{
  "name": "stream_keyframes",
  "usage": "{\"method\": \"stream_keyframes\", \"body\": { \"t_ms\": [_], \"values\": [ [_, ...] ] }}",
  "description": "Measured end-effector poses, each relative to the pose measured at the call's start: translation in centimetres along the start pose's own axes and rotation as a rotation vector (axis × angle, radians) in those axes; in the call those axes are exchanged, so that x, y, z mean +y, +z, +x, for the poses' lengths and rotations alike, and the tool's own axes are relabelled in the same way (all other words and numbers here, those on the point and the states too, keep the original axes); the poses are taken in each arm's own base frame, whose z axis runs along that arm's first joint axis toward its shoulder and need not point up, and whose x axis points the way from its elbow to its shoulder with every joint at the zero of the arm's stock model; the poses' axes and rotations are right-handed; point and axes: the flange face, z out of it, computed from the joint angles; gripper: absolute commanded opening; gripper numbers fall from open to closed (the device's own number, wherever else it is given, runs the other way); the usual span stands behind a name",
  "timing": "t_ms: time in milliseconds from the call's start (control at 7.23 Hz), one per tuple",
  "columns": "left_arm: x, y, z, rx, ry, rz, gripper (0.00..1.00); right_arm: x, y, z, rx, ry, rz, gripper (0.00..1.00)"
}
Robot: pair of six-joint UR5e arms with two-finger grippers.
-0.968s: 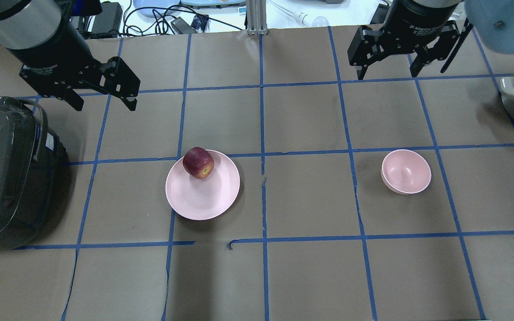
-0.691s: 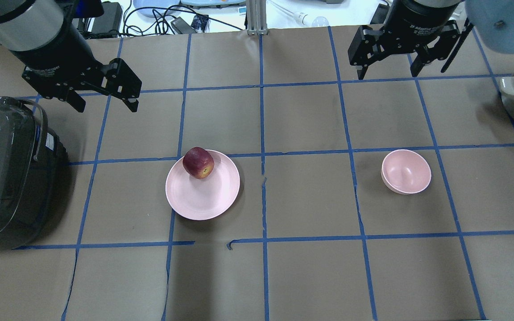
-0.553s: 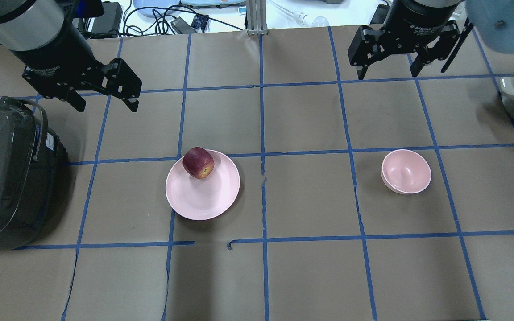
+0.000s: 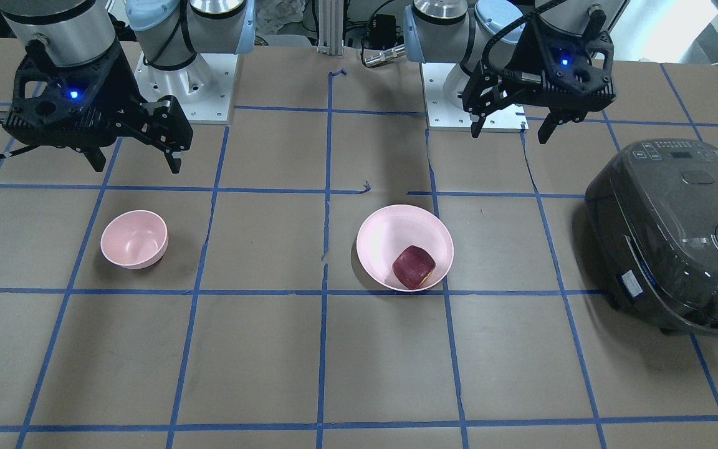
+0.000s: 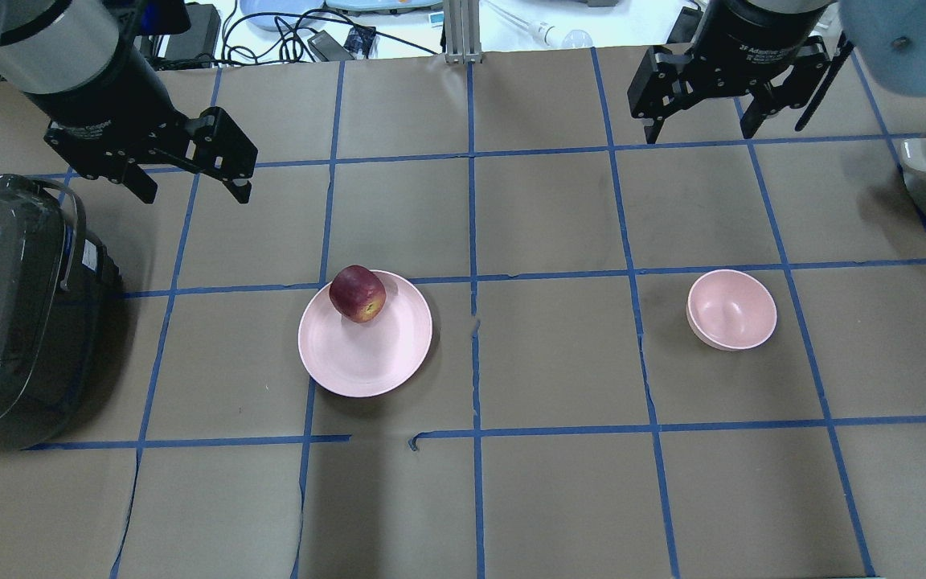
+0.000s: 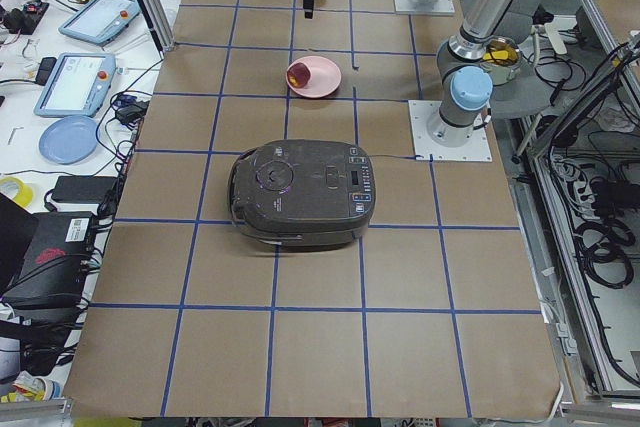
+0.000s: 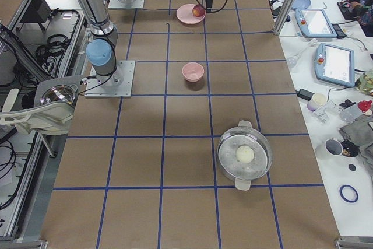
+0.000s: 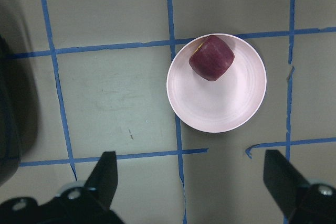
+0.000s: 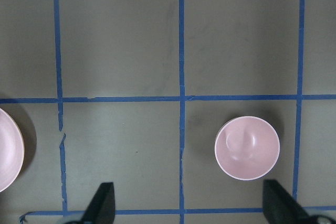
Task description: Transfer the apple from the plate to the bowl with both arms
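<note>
Presently, the apple (image 5: 357,294) is found at the rim of the plate (image 5: 366,358), well apart from the left tool (image 5: 194,191), spread wide and empty, which is judged nearer than the right tool (image 5: 700,135), likewise spread wide, over toward the bowl (image 5: 732,310).

The plate (image 9: 8,150) is cut off by the right wrist view's left edge. The cooker (image 5: 5,305) is cropped at the overhead view's left edge, the pot (image 5: 925,197) at its right. What lies in the pot is blurred. In both wrist views the fingers (image 8: 105,174) are cut off below.
</note>
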Motion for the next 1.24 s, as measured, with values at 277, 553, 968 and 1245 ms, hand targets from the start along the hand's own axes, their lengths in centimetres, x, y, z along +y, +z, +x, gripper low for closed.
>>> {"method": "stream_keyframes", "body": {
  "t_ms": [277, 553, 968, 1245],
  "values": [
    [-0.2, 0.2, 0.0, -0.001, 0.031, 0.002, 1.0, 0.0, 0.0, 0.0, -0.001, 0.0, 0.0, 1.0],
    [-0.6, 0.3, -0.1, -0.001, 0.049, 0.011, 1.0, 0.0, 0.0, -0.1, -0.004, -0.001, -0.001, 1.0],
    [-1.0, 0.8, 0.1, 0.0, 0.059, 0.016, 1.0, 0.1, 0.0, -0.1, -0.01, 0.0, -0.003, 1.0],
    [-1.6, 1.7, 0.2, -0.001, 0.064, 0.026, 1.0, 0.1, 0.0, -0.1, -0.01, 0.0, -0.005, 1.0]
  ]
}}
